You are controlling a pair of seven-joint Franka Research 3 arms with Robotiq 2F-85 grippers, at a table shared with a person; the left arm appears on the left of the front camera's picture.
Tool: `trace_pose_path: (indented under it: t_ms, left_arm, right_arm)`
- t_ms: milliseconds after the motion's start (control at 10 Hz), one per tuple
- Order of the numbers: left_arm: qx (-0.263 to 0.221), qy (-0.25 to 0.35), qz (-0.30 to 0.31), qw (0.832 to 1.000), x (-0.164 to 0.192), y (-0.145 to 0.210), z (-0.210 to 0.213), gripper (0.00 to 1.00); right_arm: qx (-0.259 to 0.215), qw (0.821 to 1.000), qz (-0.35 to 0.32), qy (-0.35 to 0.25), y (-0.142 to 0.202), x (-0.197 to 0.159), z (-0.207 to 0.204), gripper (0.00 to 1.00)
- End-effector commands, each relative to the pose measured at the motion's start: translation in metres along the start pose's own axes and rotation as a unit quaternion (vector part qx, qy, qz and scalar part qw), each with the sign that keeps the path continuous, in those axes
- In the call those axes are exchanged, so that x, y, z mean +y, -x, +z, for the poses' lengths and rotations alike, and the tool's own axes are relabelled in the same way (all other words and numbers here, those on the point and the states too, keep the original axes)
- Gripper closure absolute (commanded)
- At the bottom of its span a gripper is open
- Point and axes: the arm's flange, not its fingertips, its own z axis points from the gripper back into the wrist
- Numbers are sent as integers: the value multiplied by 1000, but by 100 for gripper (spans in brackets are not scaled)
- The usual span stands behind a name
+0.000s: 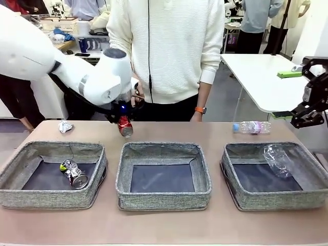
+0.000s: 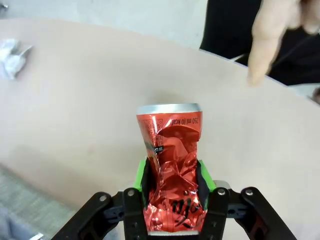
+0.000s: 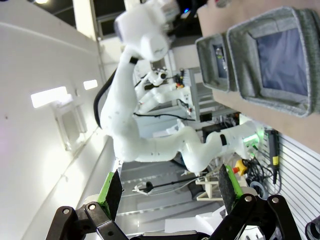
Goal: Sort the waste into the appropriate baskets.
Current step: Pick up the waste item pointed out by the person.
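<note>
Near row: left basket [image 1: 51, 197] has the dark can [image 1: 74, 173], middle basket [image 1: 164, 200] sits next to it, right basket [image 1: 277, 200] has a clear bottle [image 1: 278, 159]. Just behind the middle one, left claw [image 2: 173, 176] pinches the red can [image 2: 170, 132] at its crumpled waist. Can't tell if it's off the surface [image 1: 169, 130]. Right claw [image 3: 170, 179] is wide open and empty. Risk: crushed foil twists out of the grip and drops into the middle basket, not in with the dark can. Person's hand [image 2: 272, 40] is close too.

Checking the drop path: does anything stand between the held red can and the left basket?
Nothing visible does. The left gripper holds the red can over the table behind the middle basket; toward the left basket lie only bare table and that basket's own wall.
</note>
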Motion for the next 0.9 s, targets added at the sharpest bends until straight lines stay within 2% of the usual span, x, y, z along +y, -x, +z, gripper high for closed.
trace_pose_path:
  t_ms: [0, 100, 200, 300, 400, 500, 600, 800]
  left_arm:
    - [62, 15, -49, 997, 50, 27, 85, 100]
    - [69, 53, -72, 994, 60, 47, 124, 100]
    - [54, 83, -87, 991, 66, 70, 160, 100]
    - [47, 124, -133, 982, 71, 93, 191, 100]
    - [24, 135, -154, 979, 78, 113, 212, 100]
    - [25, 151, -141, 978, 82, 117, 219, 100]
    - [28, 109, -129, 985, 58, 102, 210, 62]
    - [28, 109, -129, 985, 58, 102, 210, 62]
  right_arm:
    - [0, 1000, 12, -13, -2, 2, -1, 0]
    - [0, 1000, 12, -13, -2, 2, -1, 0]
    - [0, 1000, 12, -13, -2, 2, -1, 0]
    - [0, 1000, 12, -13, -2, 2, -1, 0]
    - [0, 1000, 12, -13, -2, 2, -1, 0]
    - [0, 1000, 12, -13, -2, 2, -1, 0]
    - [0, 1000, 12, -13, -2, 2, -1, 0]
    - [0, 1000, 12, -13, -2, 2, -1, 0]
